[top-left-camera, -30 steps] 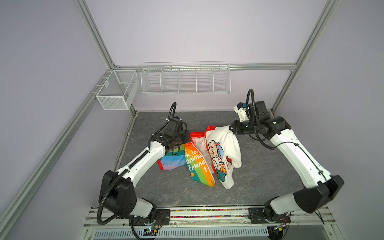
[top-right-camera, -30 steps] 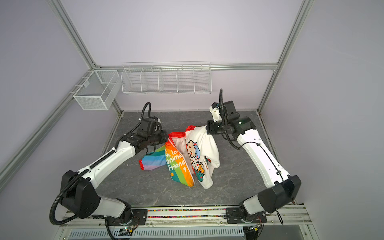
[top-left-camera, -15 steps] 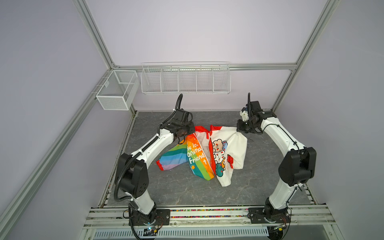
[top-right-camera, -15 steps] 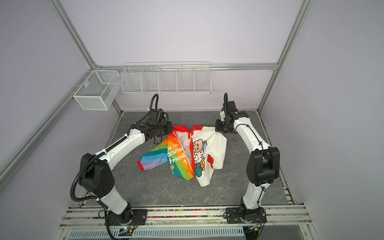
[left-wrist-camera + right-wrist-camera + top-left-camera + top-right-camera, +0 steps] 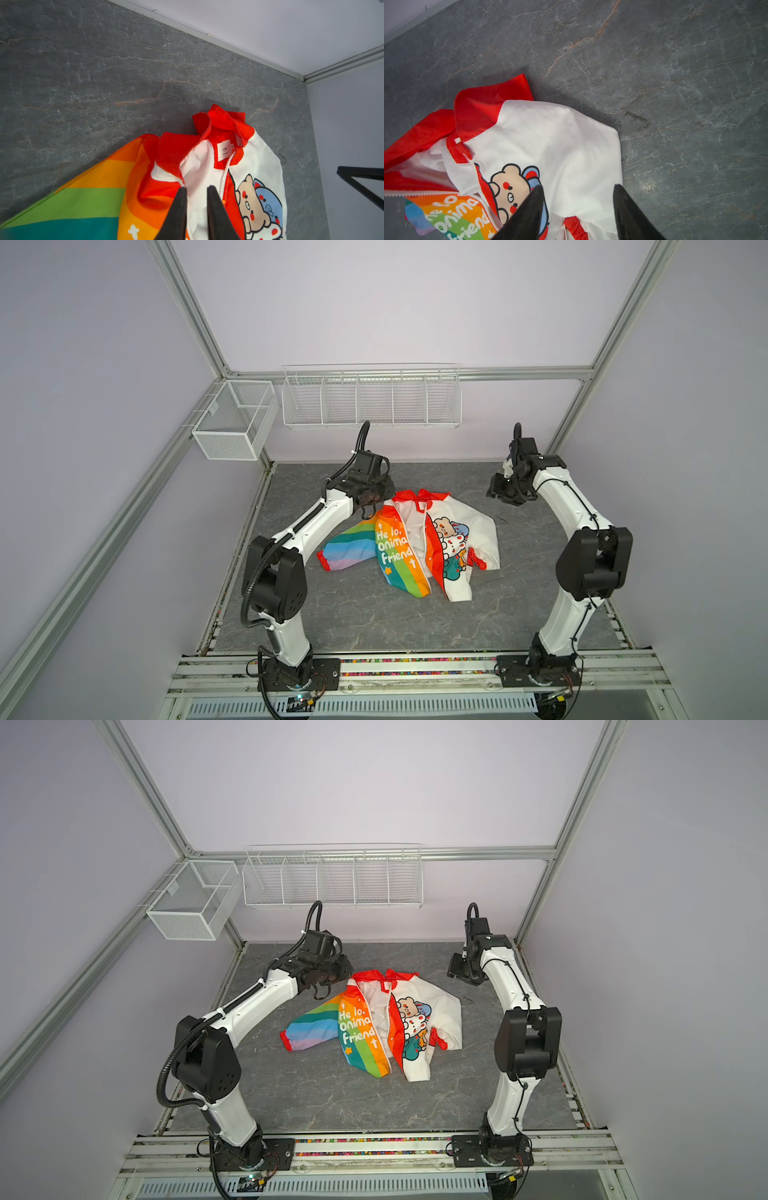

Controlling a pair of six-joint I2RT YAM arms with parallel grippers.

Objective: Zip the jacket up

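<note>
In both top views the small child's jacket [image 5: 446,531] of rainbow-striped and white fabric, with red collar and cuffs, lies crumpled mid-way across the grey stone-patterned tabletop [image 5: 374,614]. Its collar points toward the back wall and its hem toward the near rail, and its two front panels lie apart so that white lining shows between them. The black left gripper [image 5: 376,499] hangs just beside the rainbow shoulder, and the black right gripper [image 5: 505,494] hangs well clear of the white sleeve, over bare table. In the left wrist view the left gripper [image 5: 196,189] has its fingers parted by a narrow gap, pinching nothing, with only mesh lining beyond them. The white zipper [image 5: 225,170] teeth run down one panel's edge just beside them. In the right wrist view the right gripper [image 5: 578,186] is spread wide and empty above the bear-printed panel, and both zipper halves show unjoined. The step in hand looks to be laying the garment out. Doing it well probably means smoothing the folded rainbow panel flat and bringing both hem ends side by side (the slider itself I cannot find in any view) before anything is threaded. Room is generous, with bare table all round the cloth. The white wire baskets [image 5: 370,398] hang high on the wall, out of the way, and only the rear wall edge sits near the collar.
</note>
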